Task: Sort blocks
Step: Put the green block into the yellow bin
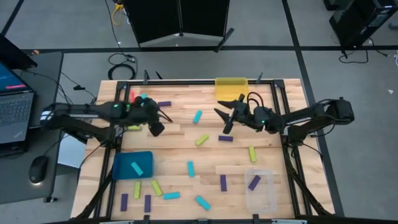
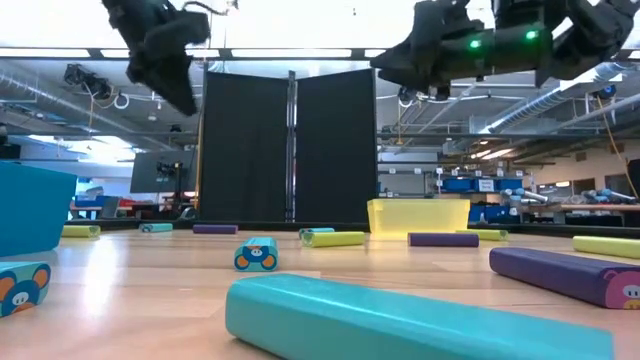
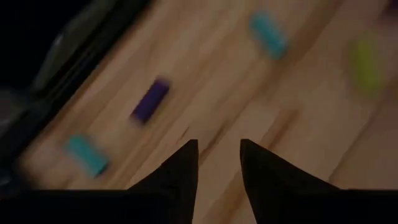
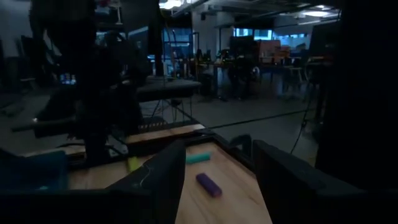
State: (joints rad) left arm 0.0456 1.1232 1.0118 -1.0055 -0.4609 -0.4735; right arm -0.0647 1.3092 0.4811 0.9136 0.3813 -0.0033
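Note:
Small cyan, purple and yellow-green blocks lie flat and scattered on the wooden table, among them a cyan one (image 1: 197, 116), a yellow-green one (image 1: 202, 140) and a purple one (image 1: 226, 138). My left gripper (image 1: 157, 129) hangs above the table's left middle, slanting down. It is open with nothing between its fingers (image 3: 219, 144), and bare wood lies below it; a purple block (image 3: 150, 101) lies farther off. My right gripper (image 1: 225, 115) is raised over the table's middle, pointing level toward the left edge. It is open and empty (image 4: 217, 146). In the low view both grippers show well above the tabletop.
A teal bin (image 1: 122, 165) at the near left holds a cyan block. A yellow bin (image 1: 231, 87) stands at the far edge. A clear bin (image 1: 264, 198) at the near right holds a purple block (image 1: 254, 182). A black frame runs along the table's edges.

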